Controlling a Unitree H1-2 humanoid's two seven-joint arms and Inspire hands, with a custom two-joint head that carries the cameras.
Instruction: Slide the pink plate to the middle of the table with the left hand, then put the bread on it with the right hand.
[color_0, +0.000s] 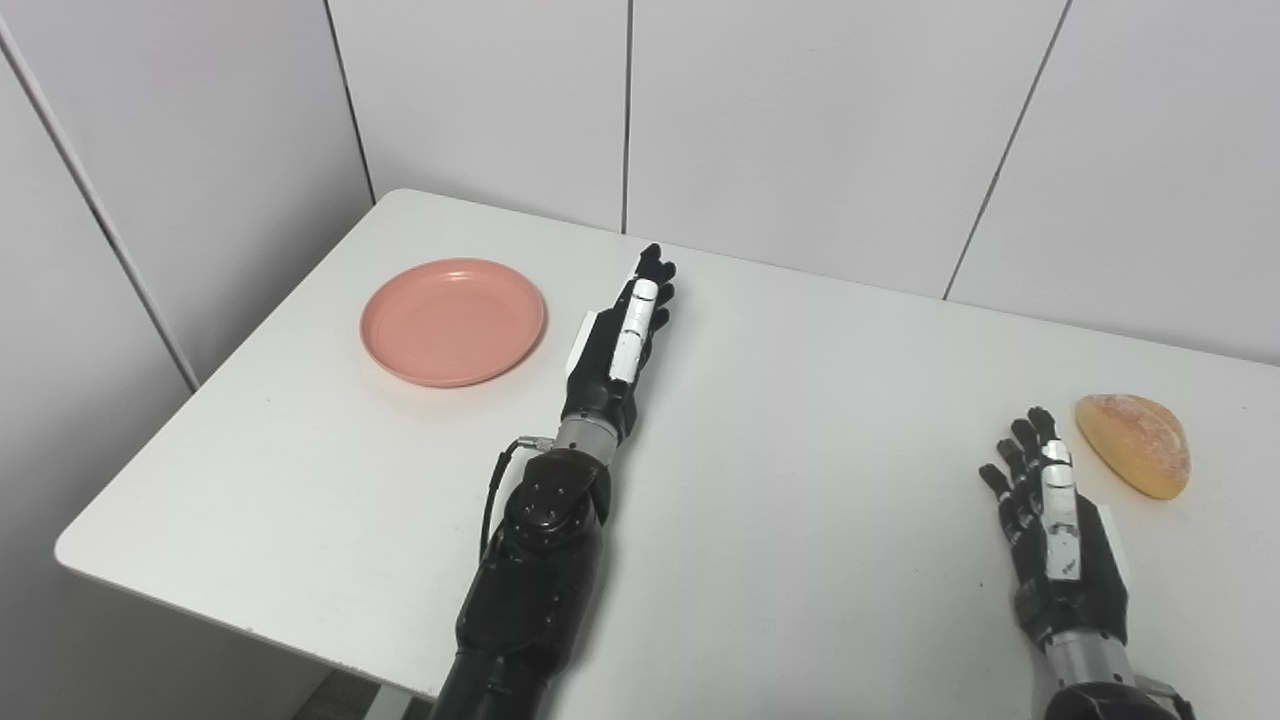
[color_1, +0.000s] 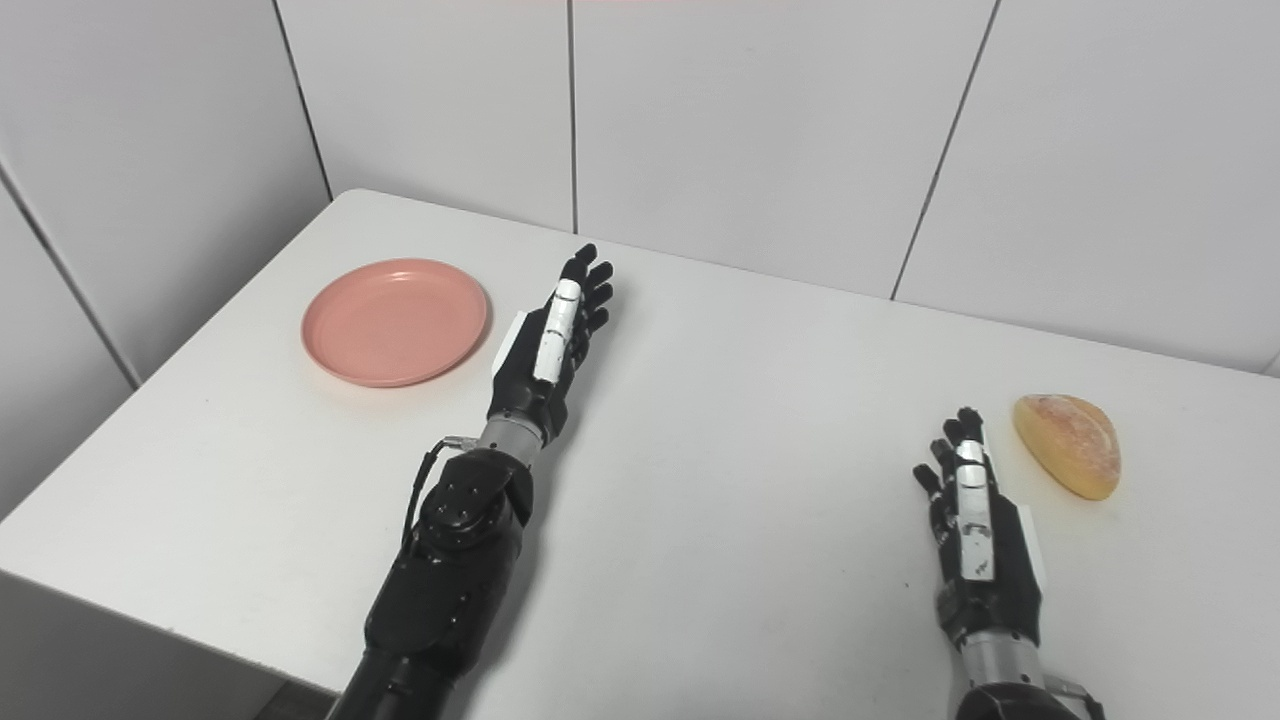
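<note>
The pink plate (color_0: 453, 320) lies flat and empty at the left back of the white table (color_0: 800, 420). My left hand (color_0: 622, 341) is open with its fingers stretched out, just to the right of the plate and clear of its rim. The bread (color_0: 1134, 443), a golden half-round bun, lies at the right side of the table. My right hand (color_0: 1052, 522) is open and empty, on the table a little to the left of the bread and nearer me, not touching it.
The table's left edge and far left corner are close to the plate's side. White panelled walls (color_0: 800, 120) stand behind and to the left of the table.
</note>
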